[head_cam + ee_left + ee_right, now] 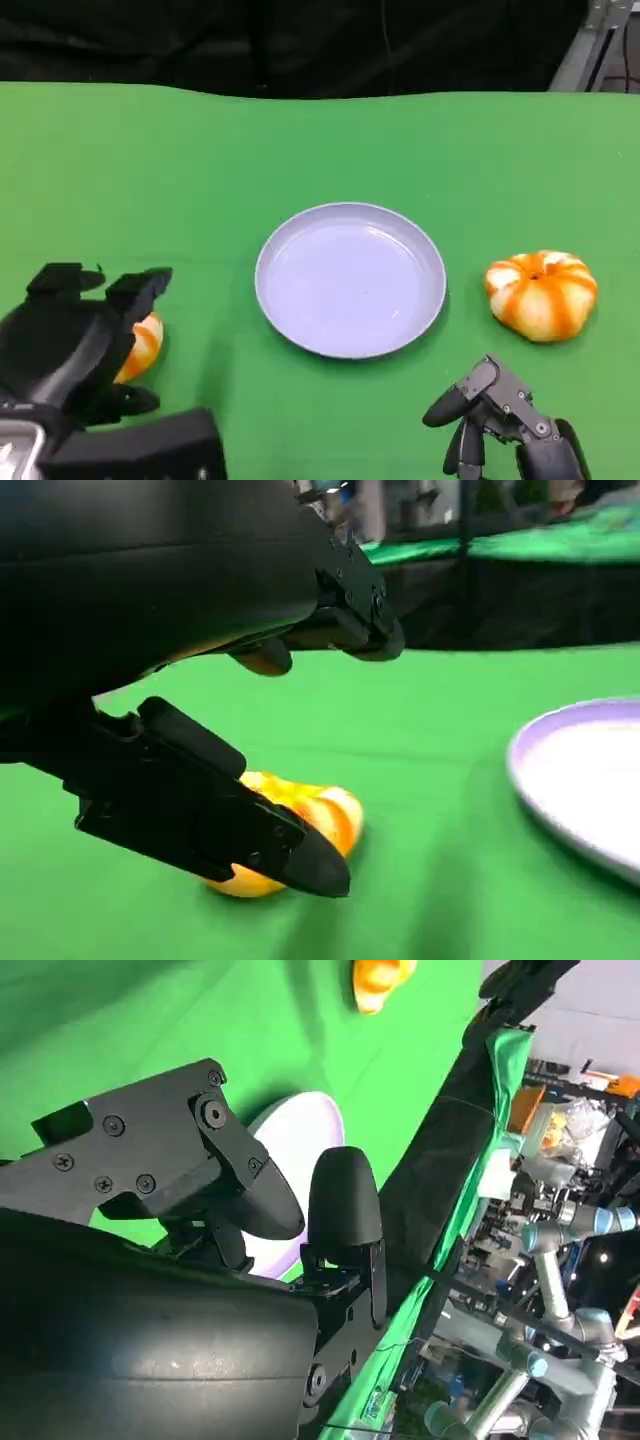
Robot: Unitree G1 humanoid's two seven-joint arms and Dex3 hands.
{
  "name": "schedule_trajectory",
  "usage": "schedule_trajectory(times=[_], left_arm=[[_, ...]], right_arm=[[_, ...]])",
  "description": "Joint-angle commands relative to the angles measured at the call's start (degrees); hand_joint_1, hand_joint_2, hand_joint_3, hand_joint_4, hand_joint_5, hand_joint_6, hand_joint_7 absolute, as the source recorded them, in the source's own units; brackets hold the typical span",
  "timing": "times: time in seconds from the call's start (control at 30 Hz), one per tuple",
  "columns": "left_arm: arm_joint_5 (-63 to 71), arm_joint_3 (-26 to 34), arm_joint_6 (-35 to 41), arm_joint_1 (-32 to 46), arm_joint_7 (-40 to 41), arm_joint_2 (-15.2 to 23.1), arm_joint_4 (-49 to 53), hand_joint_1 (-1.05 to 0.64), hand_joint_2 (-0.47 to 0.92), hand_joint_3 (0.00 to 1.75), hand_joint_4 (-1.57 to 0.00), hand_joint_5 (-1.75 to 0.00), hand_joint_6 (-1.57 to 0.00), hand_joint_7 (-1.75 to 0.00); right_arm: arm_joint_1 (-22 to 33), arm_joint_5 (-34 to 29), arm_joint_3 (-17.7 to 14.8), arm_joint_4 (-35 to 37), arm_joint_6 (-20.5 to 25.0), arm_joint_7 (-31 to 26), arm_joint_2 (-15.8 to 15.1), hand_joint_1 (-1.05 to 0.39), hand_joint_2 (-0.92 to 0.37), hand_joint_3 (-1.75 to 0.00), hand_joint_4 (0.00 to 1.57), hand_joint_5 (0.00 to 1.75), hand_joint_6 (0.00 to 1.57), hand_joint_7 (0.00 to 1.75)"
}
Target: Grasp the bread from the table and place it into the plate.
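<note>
Head view has my left hand [75,335] cupped wide around the small bread [143,345], left of the plate [350,280], not gripping yet. My right hand [500,420] sits empty, fingers loosely apart, below the plate. Worry: that glossy, rounded orange-striped bun could squirt out sideways across the felt-like green worktop [200,160] if I close unevenly. Plate's smooth, shallow, lavender.

The left hand [200,680] spans the near field, its black shell above and one finger [215,820] reaching down across the bread [315,815]. The orange-and-white bread rests on the green table [430,770], partly covered by that finger; contact cannot be confirmed. The upper fingers sit above the bread, apart from it. The pale plate [560,790] lies well apart from the bread.
</note>
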Motion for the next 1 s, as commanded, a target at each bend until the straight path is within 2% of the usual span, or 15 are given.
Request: schedule_trajectory(times=[0.03,0.23,0.37,0.57,0.63,0.67,0.7,0.73,0.77,0.8,0.83,0.9,0.97,1.0], left_arm=[[2.88,-3.48,4.75,-5.83,-3.5,1.43,8.11,-0.61,0.84,0.0,0.0,-0.57,-0.3,-0.02],[2.63,-7.72,8.68,-12.98,-5.63,2.29,21.33,-0.59,0.87,0.01,0.0,-0.49,-0.26,0.0],[0.85,-10.45,9.17,-17.92,-3.9,2.21,32.96,-0.58,0.87,0.01,-0.02,-0.5,-0.27,-0.01],[-1.96,-13.8,9.63,-21.67,-1.32,2.18,42.32,-0.54,0.9,0.01,-0.05,-0.51,-0.29,-0.01],[-4.58,-13.39,7.67,-21.57,2.37,2.02,43.99,-0.44,0.92,0.06,-0.32,-0.56,-0.56,-0.09],[-6.33,-12.45,4.79,-20.75,7.99,1.91,44.47,-0.4,0.92,0.07,-0.49,-0.6,-0.72,-0.14],[-7.69,-11.75,1.98,-20.03,13.77,1.89,44.96,-0.33,0.88,0.06,-0.71,-1.02,-0.93,-0.27],[-8.63,-11.27,-1.03,-19.5,20.19,1.88,45.82,-0.29,0.88,0.04,-0.84,-1.45,-0.94,-0.72],[-9.24,-11.17,-3.05,-19.33,24.54,1.93,46.73,-0.26,0.88,0.04,-0.93,-1.59,-0.88,-1.12],[-9.72,-11.08,-5.09,-19.02,28.8,2.03,46.93,-0.23,0.88,0.05,-0.99,-1.68,-0.82,-1.42],[-10.09,-11.17,-6.75,-18.89,32.13,2.2,47.21,-0.21,0.87,0.05,-1.0,-1.71,-0.78,-1.58],[-10.0,-11.57,-10.13,-18.73,39.54,2.64,47.51,-0.16,0.85,0.05,-0.99,-1.74,-0.77,-1.71],[-10.07,-11.85,-14.32,-18.67,46.86,3.0,47.82,-0.13,0.85,0.06,-1.0,-1.74,-0.79,-1.74],[-10.25,-11.9,-15.83,-18.69,49.31,3.06,48.0,-0.13,0.58,0.65,-1.01,-1.75,-0.81,-1.74]], right_arm=[[0.14,0.03,-0.13,-0.2,0.08,-0.59,-0.15,-0.12,-0.72,-1.4,0.78,1.75,0.4,1.75],[0.63,0.83,0.16,-0.71,0.39,-0.14,-0.12,-0.12,-0.72,-1.41,0.78,1.75,0.4,1.75],[0.68,0.99,0.21,-0.67,0.04,-0.06,-0.33,-0.12,-0.72,-1.41,0.79,1.75,0.4,1.75],[0.65,0.83,0.12,-0.81,0.14,0.16,-0.59,-0.12,-0.72,-1.4,0.78,1.75,0.39,1.75],[0.73,0.95,0.09,-0.98,0.32,0.31,-0.59,-0.12,-0.73,-1.4,0.77,1.75,0.39,1.75],[0.68,1.1,0.05,-0.85,0.06,0.32,-0.62,-0.12,-0.73,-1.4,0.77,1.75,0.39,1.75],[0.6,1.33,0.01,-0.63,-0.31,0.36,-0.68,-0.11,-0.73,-1.4,0.77,1.75,0.39,1.75],[0.55,1.42,-0.01,-0.46,-0.51,0.35,-0.7,-0.11,-0.73,-1.4,0.77,1.75,0.39,1.75],[0.53,1.47,-0.01,-0.36,-0.62,0.34,-0.7,-0.11,-0.73,-1.4,0.77,1.75,0.39,1.75],[0.57,1.38,0.01,-0.43,-0.42,0.36,-0.68,-0.11,-0.73,-1.4,0.77,1.75,0.39,1.75],[0.59,1.26,0.02,-0.51,-0.22,0.36,-0.65,-0.11,-0.73,-1.4,0.77,1.75,0.39,1.75],[0.6,1.51,0.12,-0.55,-0.01,0.58,-0.6,-0.12,-0.72,-1.4,0.77,1.75,0.39,1.75],[0.63,1.54,0.14,-0.54,0.01,0.57,-0.48,-0.12,-0.73,-1.4,0.78,1.75,0.39,1.75],[0.65,1.47,0.13,-0.56,0.01,0.53,-0.43,-0.12,-0.73,-1.4,0.77,1.75,0.39,1.75]])
